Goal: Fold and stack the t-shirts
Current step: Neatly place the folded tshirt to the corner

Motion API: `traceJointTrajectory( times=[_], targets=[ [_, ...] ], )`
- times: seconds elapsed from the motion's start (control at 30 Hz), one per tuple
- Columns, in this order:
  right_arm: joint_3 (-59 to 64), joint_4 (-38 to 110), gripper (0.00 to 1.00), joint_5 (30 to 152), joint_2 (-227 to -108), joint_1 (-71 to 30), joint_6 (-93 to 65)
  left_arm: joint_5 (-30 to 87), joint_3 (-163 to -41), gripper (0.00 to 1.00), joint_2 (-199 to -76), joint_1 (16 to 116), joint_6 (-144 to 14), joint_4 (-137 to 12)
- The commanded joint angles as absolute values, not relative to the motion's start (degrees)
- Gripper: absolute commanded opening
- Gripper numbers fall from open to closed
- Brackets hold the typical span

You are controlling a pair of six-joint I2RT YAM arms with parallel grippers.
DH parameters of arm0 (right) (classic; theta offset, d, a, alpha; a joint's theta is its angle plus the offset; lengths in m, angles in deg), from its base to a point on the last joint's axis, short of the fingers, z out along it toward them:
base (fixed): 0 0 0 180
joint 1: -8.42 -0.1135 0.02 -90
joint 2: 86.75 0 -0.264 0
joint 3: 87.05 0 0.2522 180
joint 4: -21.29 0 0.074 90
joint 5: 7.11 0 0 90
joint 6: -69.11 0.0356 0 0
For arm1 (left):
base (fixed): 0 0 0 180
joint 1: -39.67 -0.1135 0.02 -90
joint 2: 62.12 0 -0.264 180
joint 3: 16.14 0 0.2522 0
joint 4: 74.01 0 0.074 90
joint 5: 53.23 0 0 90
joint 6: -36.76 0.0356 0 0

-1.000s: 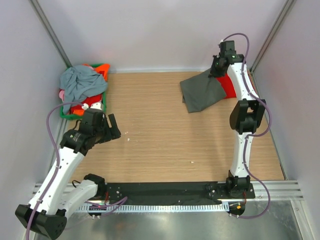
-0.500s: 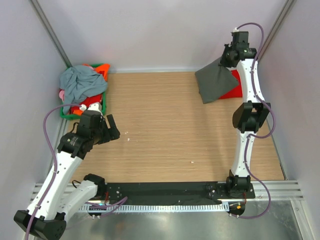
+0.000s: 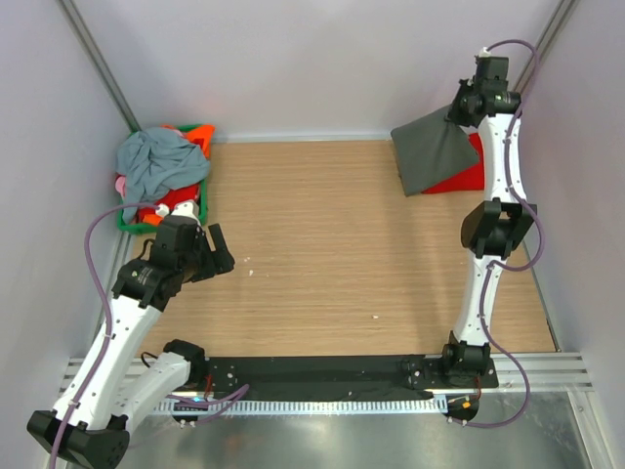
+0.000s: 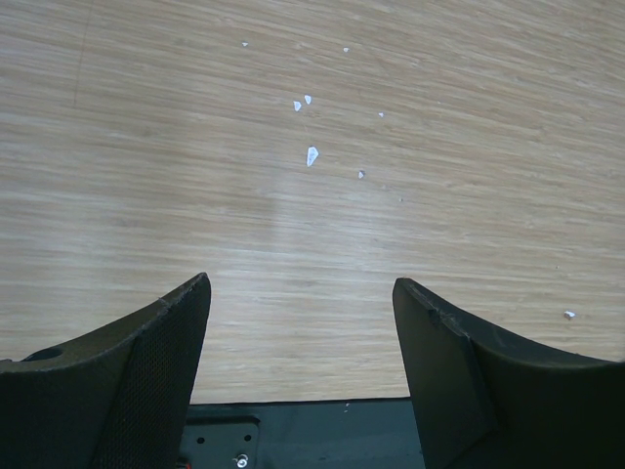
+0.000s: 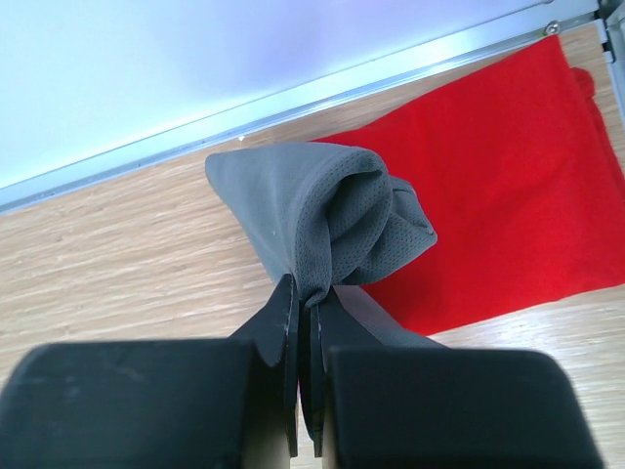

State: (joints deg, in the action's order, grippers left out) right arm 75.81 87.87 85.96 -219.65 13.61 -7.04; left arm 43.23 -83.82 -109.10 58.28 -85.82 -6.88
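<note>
Red cloth lies flat in the far right corner of the table [image 3: 322,244] — the red shirt [image 5: 493,186], folded to a neat rectangle as far as the views show, and the bottom layer of the stack. The grey shirt [image 3: 433,151] hangs over it, pinched at one bunched edge by the right gripper [image 5: 305,293], whose jaws are pressed together on the fabric. Its lower part drapes across the red shirt's left side and onto the wood. Whether the grey shirt is properly folded I cannot tell, since it hangs as a slanted sheet. I judge this to be the placing of the second shirt: it needs lowering squarely onto the red one, then letting go. Far left, the basket [image 3: 201,131] holds a pile [image 3: 156,164] of crumpled shirts — blue-grey on top, with orange, pink and red showing beneath — none of them folded. The left gripper [image 4: 303,322] hovers near the basket over bare wood, jaws apart and holding nothing. By my reckoning one shirt is done, one is in hand, and the whole pile is left to fold and stack.
</note>
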Motion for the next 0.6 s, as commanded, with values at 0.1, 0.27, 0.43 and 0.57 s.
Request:
traceJointTrajectory(
  times=[0.1, 0.27, 0.43, 0.57],
  targets=[
    [80.87, 84.18, 0.01, 89.56, -218.67, 16.59, -5.95, 43.45, -83.52, 0.76, -108.88, 57.95, -85.76, -9.36],
    [81.93, 81.9, 0.01, 91.67, -218.84, 18.61, -4.54, 43.45, -83.43, 0.76, -108.97, 57.95, -85.76, -9.36],
    [80.0, 81.63, 0.01, 93.87, -220.51, 19.67, -4.62, 43.54, -83.34, 0.75, -108.88, 57.95, -85.76, -9.36],
    [79.11, 81.63, 0.01, 95.62, -222.79, 20.02, -5.41, 43.63, -83.43, 0.76, -109.14, 57.95, -85.76, -9.36]
  ],
)
